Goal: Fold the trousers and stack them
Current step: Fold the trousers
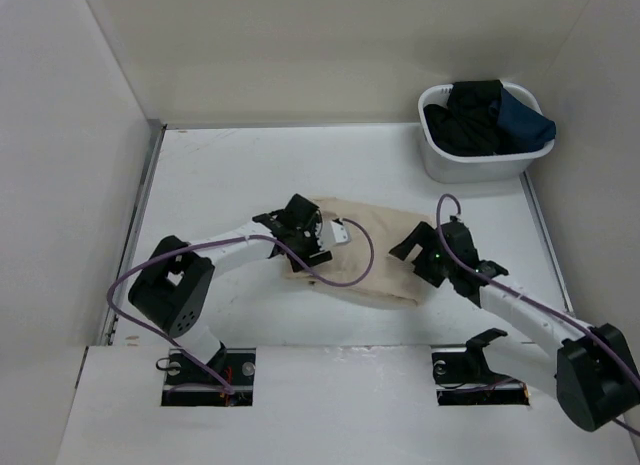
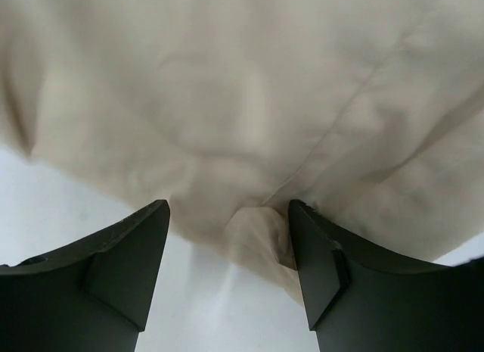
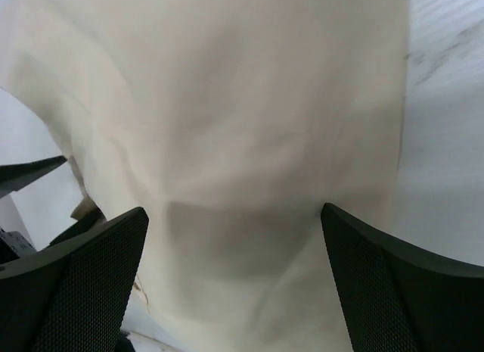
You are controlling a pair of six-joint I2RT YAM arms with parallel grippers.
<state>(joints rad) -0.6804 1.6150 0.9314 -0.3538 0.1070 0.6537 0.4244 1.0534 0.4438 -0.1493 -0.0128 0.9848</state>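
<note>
The trousers (image 1: 372, 253) lie on the table (image 1: 220, 175) as a beige bundle, long axis left to right. The left gripper (image 1: 303, 233) is at one end, the right gripper (image 1: 428, 253) at the other — the left part open, the right spread wide, cloth between the fingers

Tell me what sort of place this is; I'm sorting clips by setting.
Probably a robot lab test cell, not a home: a white table boxed in by bare white walls, left arm and right arm bolted at its near edge, a basket of dark clothes, and beige trousers.
</note>
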